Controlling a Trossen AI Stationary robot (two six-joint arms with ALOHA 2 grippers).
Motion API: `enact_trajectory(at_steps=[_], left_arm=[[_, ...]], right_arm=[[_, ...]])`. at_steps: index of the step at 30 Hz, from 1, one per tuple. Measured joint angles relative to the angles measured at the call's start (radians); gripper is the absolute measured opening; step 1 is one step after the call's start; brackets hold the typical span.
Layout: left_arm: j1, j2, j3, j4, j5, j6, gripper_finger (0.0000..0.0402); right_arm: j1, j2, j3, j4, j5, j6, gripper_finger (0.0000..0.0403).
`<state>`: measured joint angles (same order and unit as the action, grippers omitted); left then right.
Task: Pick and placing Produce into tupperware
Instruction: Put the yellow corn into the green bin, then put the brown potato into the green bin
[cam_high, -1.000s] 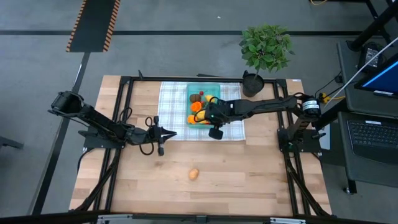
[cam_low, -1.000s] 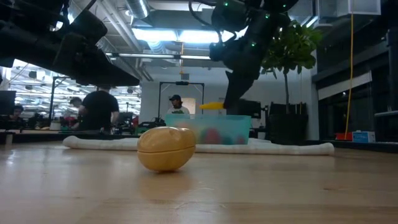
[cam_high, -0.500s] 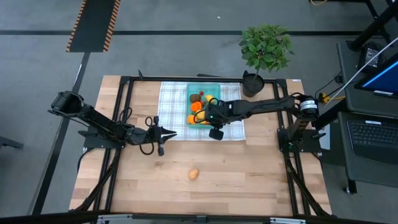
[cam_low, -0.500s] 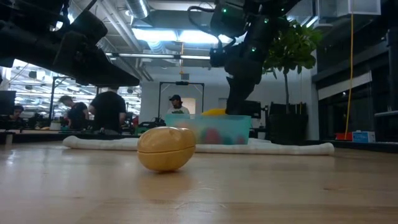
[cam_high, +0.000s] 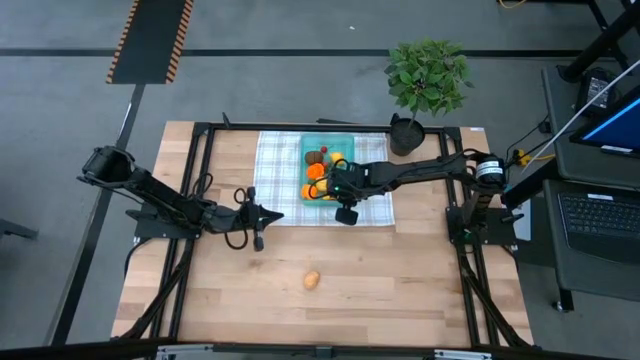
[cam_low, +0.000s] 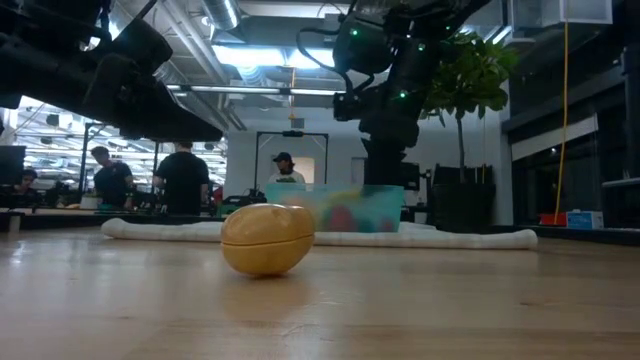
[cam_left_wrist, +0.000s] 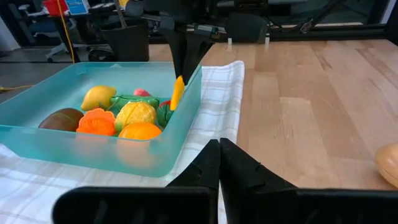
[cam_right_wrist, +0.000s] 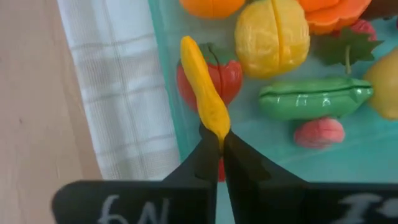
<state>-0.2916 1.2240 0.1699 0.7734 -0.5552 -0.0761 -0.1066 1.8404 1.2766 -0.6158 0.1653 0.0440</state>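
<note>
Right gripper (cam_right_wrist: 219, 146) pinches 1 yellow banana (cam_right_wrist: 204, 92) over the teal tupperware (cam_left_wrist: 93, 144), among other produce. Left gripper (cam_left_wrist: 219, 163) waits closed nearby. 1 potato (cam_high: 312, 280) lies apart on the table (cam_high: 400, 290).

High view: straight down on my whole desk (cam_high: 400, 280). Low view: level at desk height, close behind a tan potato (cam_low: 267, 238), facing the room. My wrist views look close along each pincer; all four share the tupperware (cam_left_wrist: 93, 146).
</note>
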Motion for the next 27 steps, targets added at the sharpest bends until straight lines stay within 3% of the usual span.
enact_trajectory(at_steps=[16,27], left_arm=[[0.001,0.000,0.000,-0.032,0.000,0.000,0.0037],[0.000,0.000,0.000,-0.019,0.000,0.027,0.0025]], right_arm=[[-0.005,-0.005,0.005,0.051,0.004,-0.002,0.0198],[-0.006,-0.049,0.120,-0.086,-0.001,0.055,0.0222]])
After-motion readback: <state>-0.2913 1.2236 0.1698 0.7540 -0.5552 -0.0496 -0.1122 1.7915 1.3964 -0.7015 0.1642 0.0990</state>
